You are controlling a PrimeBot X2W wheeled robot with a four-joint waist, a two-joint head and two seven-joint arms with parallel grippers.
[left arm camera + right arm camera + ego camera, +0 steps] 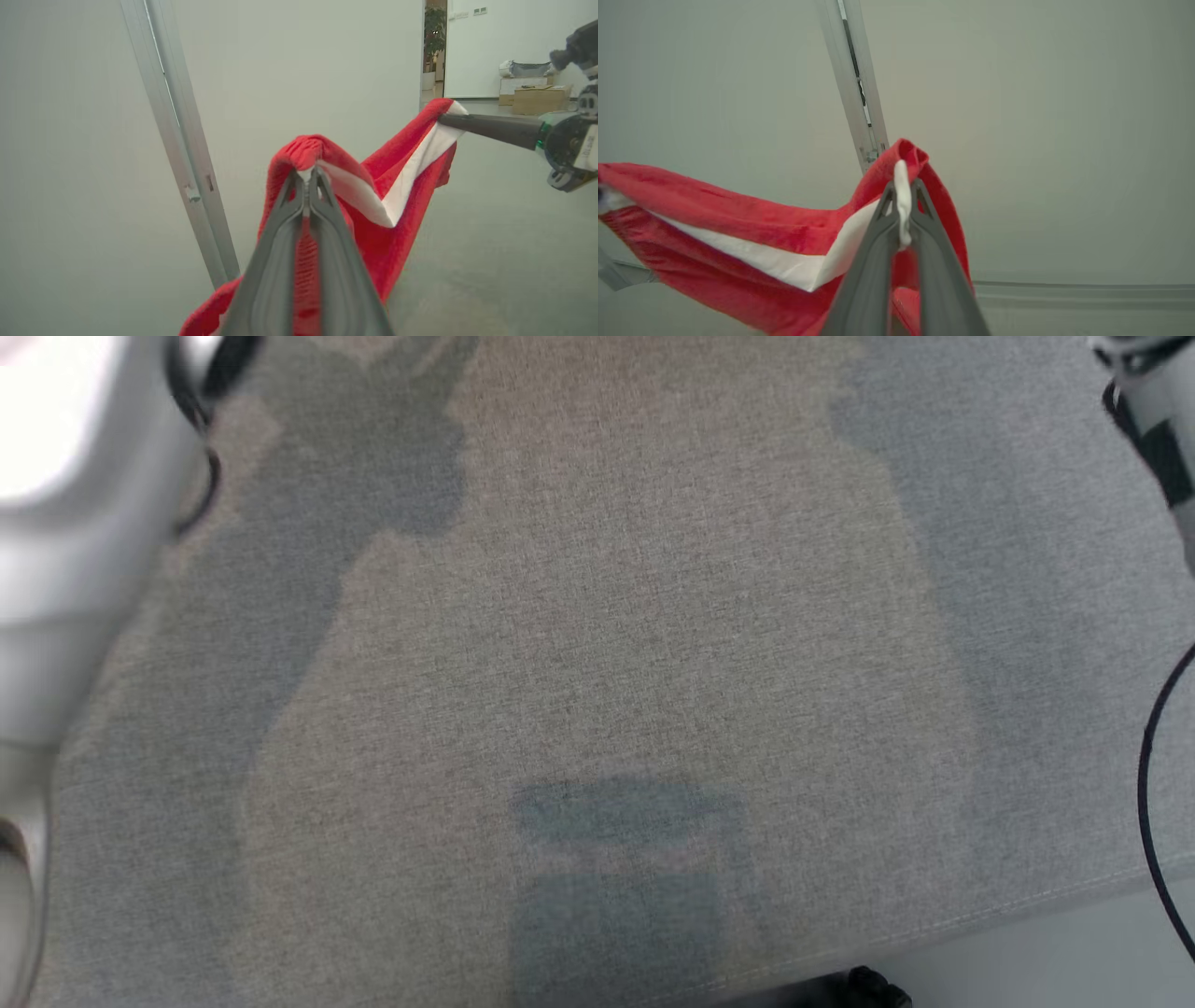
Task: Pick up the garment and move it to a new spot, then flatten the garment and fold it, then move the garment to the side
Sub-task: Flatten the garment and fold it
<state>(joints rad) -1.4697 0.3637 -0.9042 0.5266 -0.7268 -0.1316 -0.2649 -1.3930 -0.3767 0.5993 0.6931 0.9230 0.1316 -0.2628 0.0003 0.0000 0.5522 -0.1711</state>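
Surface: grey woven fabric-covered table (597, 616), pale wall (303, 70) behind.
Left hand (307, 175): clenched on a bunched edge of the red fleecy garment with a white band (397, 233).
Garment: aloft, sagging between both hands, off the table.
Right hand (903, 186): clamped on the far, white-banded edge.
Risk: both pinches look thin; pulling apart could slip an edge free and drop it crumpled.

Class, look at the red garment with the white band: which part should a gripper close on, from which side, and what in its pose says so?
Probably grip the red garment at the two ends of its white band, each gripper from its own outer side. Held so by the left gripper and right gripper, the band sags between them and the cloth hangs open below.
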